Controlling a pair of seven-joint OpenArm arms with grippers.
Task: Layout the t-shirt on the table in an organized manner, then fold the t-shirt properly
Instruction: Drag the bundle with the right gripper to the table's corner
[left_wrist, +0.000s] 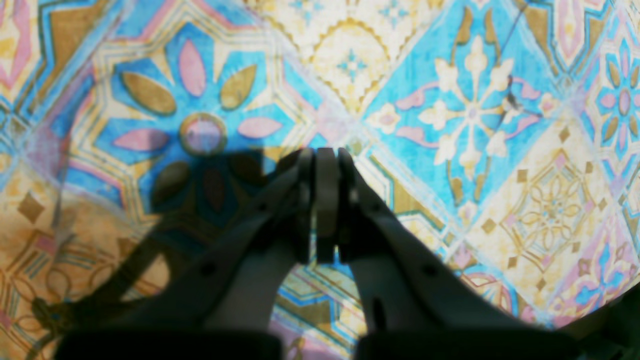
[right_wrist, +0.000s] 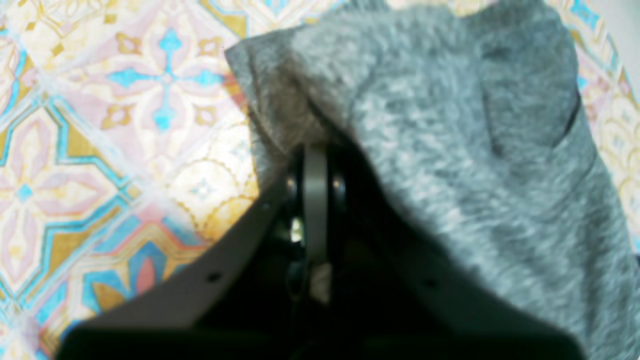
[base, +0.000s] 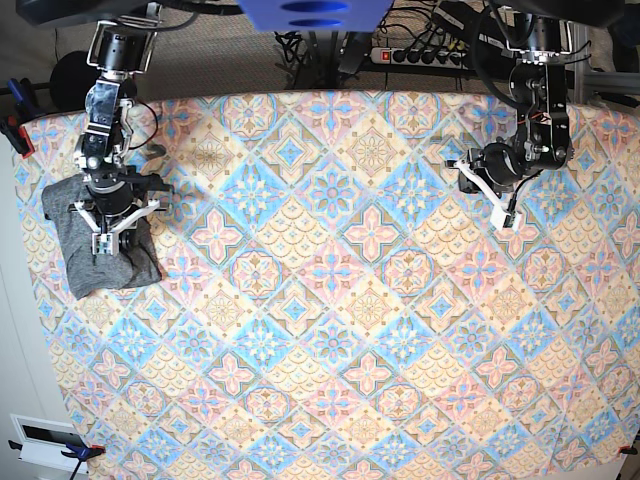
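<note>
Base view: bunched t-shirt (base: 85, 235), long axis toward camera, in clamped right end effector (base: 103, 243).

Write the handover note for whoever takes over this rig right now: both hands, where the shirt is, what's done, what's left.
Right hand: shut, pressed against the t-shirt; the wrist view does not show whether any cloth is pinched.
Left hand: shut, empty, above bare table, far from the shirt.
T-shirt: a compact grey bundle near the table edge on the right arm's side, not spread out.
Done: it looks folded small, but I cannot judge how neatly.
Left: check the fold; if poor, lay it flat mid-table and refold.
</note>
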